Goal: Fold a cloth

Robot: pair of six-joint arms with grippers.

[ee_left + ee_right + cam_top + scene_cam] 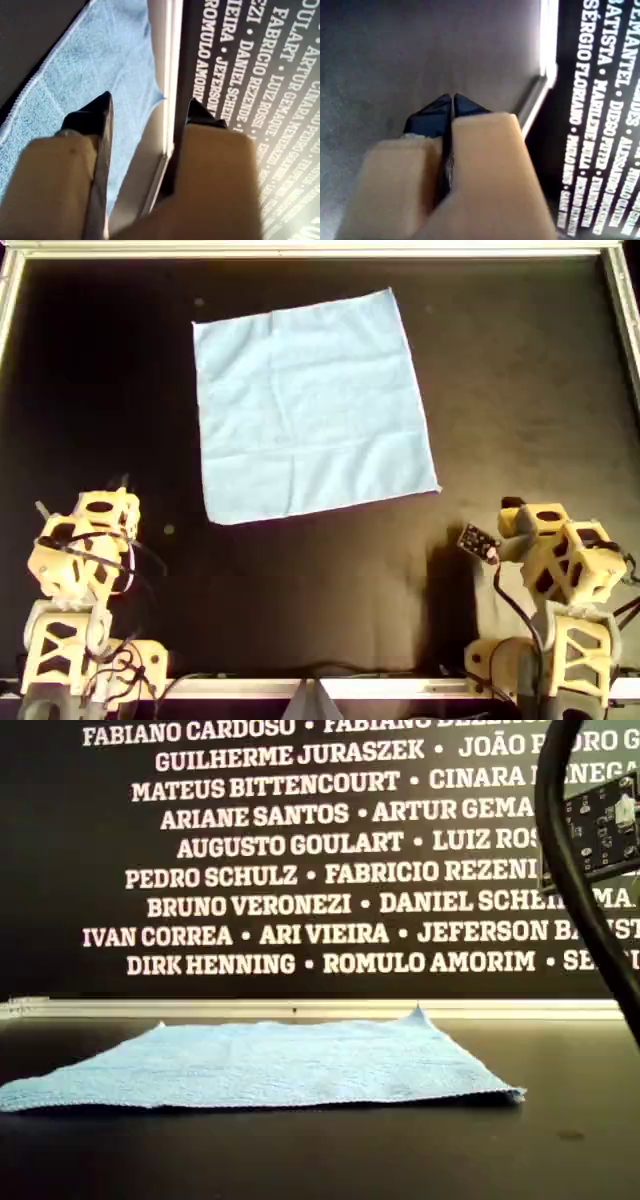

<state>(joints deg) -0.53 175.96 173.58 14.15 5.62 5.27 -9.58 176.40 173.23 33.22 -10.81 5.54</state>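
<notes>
My first gripper (pixel 147 112) has its fingers (pixel 92 117) spread apart and empty, looking toward the cloth (pixel 312 405). My second gripper (pixel 451 104) has its fingers pressed together on nothing, over bare tabletop (pixel 520 390). The cloth lies flat and unfolded, well apart from both arms. The fabric looks thin, so a shallow pinch at a corner could slip off or drag the whole sheet, skewing the fold.

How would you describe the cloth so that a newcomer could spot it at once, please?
Start from the black table with its pale metal rim. On its far half, ahead of both parked arms, lies the cloth: a light sky-blue square, spread flat and slightly rotated. It is the only pale, soft thing on the dark surface.
</notes>
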